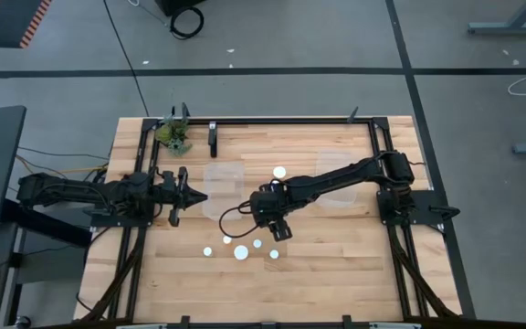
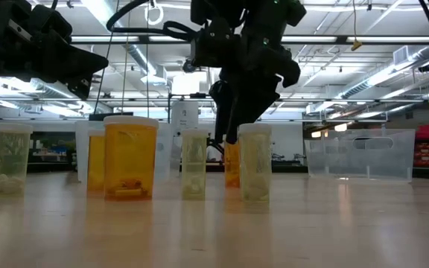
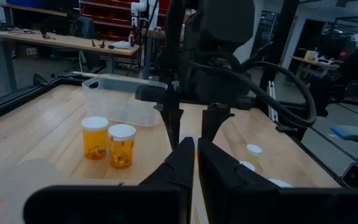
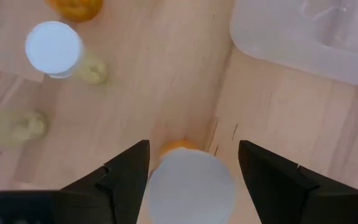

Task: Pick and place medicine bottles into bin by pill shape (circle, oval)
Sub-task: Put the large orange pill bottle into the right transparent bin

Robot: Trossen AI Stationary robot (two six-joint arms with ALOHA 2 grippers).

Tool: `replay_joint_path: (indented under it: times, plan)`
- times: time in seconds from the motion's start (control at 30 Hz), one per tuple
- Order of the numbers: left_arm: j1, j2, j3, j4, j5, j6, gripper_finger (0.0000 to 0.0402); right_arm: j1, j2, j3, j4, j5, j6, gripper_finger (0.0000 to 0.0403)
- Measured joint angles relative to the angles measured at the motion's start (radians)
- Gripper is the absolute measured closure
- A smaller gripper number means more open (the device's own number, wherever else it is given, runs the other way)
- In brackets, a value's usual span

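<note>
Several small medicine bottles with white caps stand upright on the wooden table near its front middle (image 1: 241, 252); in the low view some are amber (image 2: 130, 156) and some pale (image 2: 255, 164). My right gripper (image 4: 193, 168) is open and points down over an amber bottle's white cap (image 4: 191, 183), one finger on either side of it and just above it, touching nothing. That bottle shows behind the pale ones in the low view (image 2: 232, 165). My left gripper (image 1: 190, 193) waits at the table's left, shut and empty.
Two clear tubs stand on the table's far half, one left of centre (image 1: 222, 181) and one to the right (image 1: 341, 183). Two amber bottles stand between them. A small green thing (image 1: 173, 132) lies at the far left corner.
</note>
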Motion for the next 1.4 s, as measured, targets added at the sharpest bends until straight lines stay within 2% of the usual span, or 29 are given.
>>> replay_joint_path:
  times: [0.53,0.83,1.0,1.17,1.4]
  plan:
    - [0.0,0.0,0.0,0.0,0.0,0.0,0.0375,-0.007,0.0,-0.037,0.002,0.0,-0.002,0.015]
    - [0.0,0.0,0.0,0.0,0.0,0.0,0.0366,-0.006,0.0,-0.037,0.003,0.0,-0.003,0.0183]
    - [0.0,0.0,0.0,0.0,0.0,0.0,0.0374,-0.012,-0.003,-0.037,-0.013,0.008,-0.004,0.0179]
    - [0.0,0.0,0.0,0.0,0.0,0.0,0.0375,-0.022,-0.042,-0.037,-0.037,0.031,-0.002,0.0178]
    - [0.0,0.0,0.0,0.0,0.0,0.0,0.0366,-0.06,-0.161,-0.037,-0.066,0.046,0.021,0.0179]
